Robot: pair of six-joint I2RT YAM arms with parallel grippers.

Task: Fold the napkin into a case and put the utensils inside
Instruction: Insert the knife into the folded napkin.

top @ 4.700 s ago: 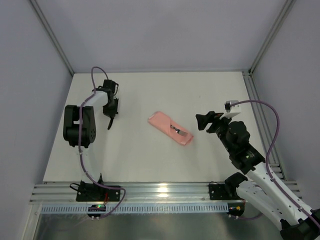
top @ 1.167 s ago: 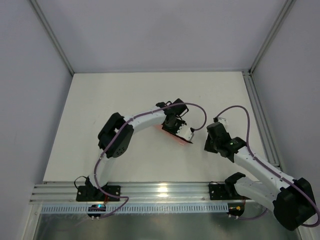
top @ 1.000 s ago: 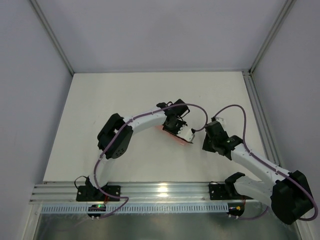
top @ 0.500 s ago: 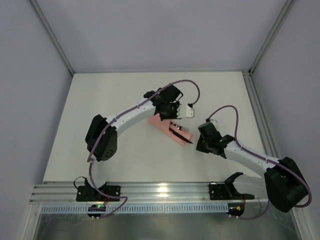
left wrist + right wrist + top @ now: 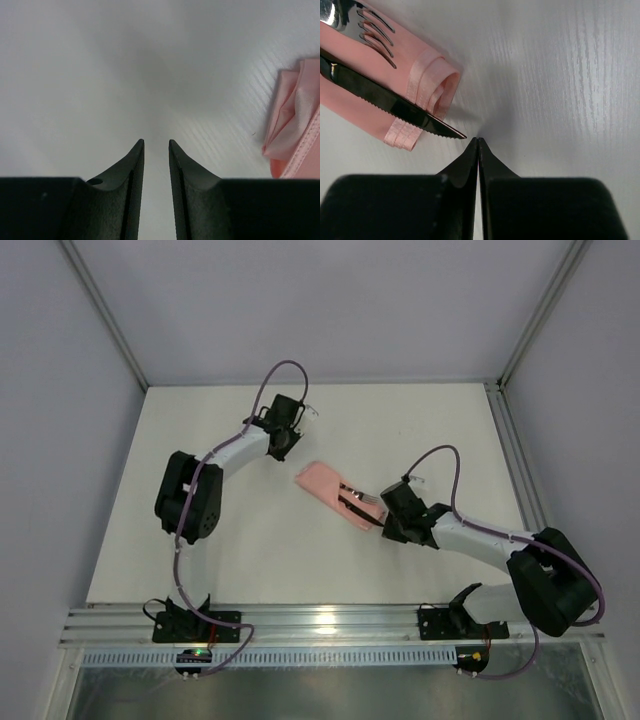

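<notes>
right wrist view alone, upper left: knife point(image 5: 385, 102) tip and fork point(image 5: 375, 37) tines on case point(image 5: 427, 82), right gripper point(image 5: 478, 142) pinched closed just beside; left wrist view: left gripper point(image 5: 156, 145) narrowly parted, empty.

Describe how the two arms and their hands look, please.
Both the left arm and right arm have white links, black joints and a purple cable looping alongside. The left hand and right hand are black with two tapering fingers.

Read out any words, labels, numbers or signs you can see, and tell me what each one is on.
None: no text shows in any view.
The case, knife and fork are unmarked.
A small green light glows at the near edge; no lettering can be made out around it.
</notes>
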